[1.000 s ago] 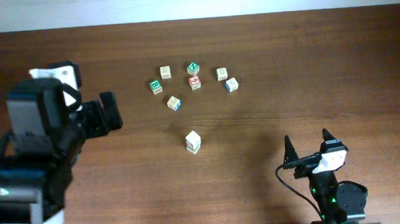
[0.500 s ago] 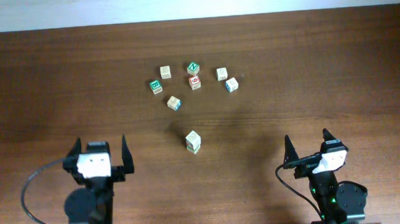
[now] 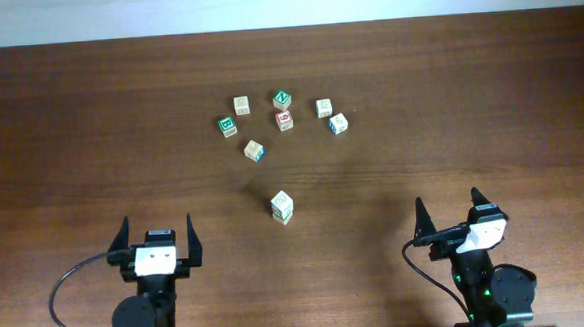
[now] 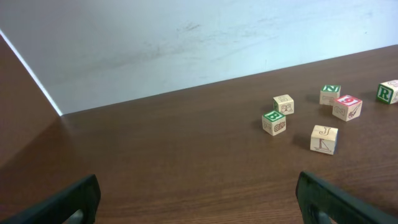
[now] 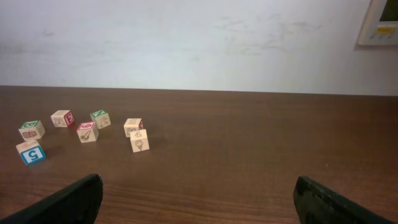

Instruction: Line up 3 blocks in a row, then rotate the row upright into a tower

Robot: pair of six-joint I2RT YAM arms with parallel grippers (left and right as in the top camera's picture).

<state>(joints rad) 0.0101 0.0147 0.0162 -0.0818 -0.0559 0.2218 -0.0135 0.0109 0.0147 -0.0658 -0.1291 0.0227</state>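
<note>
Several small alphabet blocks lie in a loose cluster at the far middle of the table. Among them are a near-plain tan one (image 3: 242,106) (image 4: 283,104), one with blue print (image 3: 338,124) and a pale one with a blue side (image 3: 255,150) (image 5: 30,152). Nearer the front, a stack of two pale blocks (image 3: 282,207) stands apart from the cluster. My left gripper (image 3: 156,223) (image 4: 205,200) is open at the front left, well short of the blocks. At the front right, my right gripper (image 3: 447,199) (image 5: 199,200) is also open, with only bare table between its fingers.
In the same cluster are green-faced cubes (image 3: 229,126) (image 3: 283,100) and a red-faced cube (image 3: 285,121) (image 5: 86,132). A pale cube (image 3: 324,108) sits beside the blue-print one. A white wall (image 5: 199,43) rises behind the table's far edge.
The left arm came down from high at the left, close to the camera, and settled low at the front left, jaws open. The right arm and the blocks stayed still.
</note>
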